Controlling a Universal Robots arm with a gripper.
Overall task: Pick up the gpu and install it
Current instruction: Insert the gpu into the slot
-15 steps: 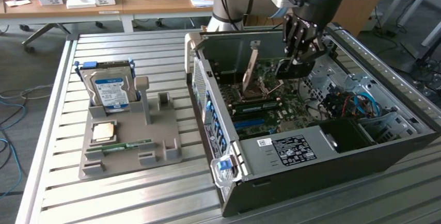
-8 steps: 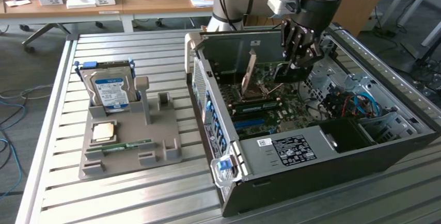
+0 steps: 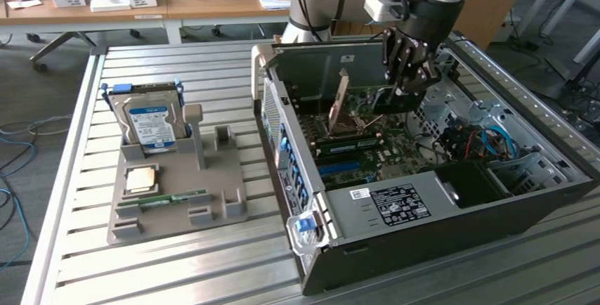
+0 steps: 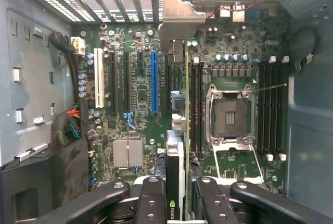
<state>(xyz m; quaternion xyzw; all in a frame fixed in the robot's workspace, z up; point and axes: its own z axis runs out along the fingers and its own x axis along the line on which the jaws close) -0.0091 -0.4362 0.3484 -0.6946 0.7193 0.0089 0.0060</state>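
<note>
Slatted table [image 3: 187, 270] holds the case [image 3: 403, 245]; inside, jaws clamp the gpu [image 4: 175, 161], edge-on, its face hidden.

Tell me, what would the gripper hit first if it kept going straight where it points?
The card held in the gripper would probably meet the green circuit board first, just beside the long blue slot; depth is hard to judge.

Hidden: card end, seating.
Near end of the gpu [image 4: 176, 156] is covered by the fingers of the gripper [image 4: 177, 185]; its connector edge against the motherboard [image 4: 140, 104] can't be made out.
</note>
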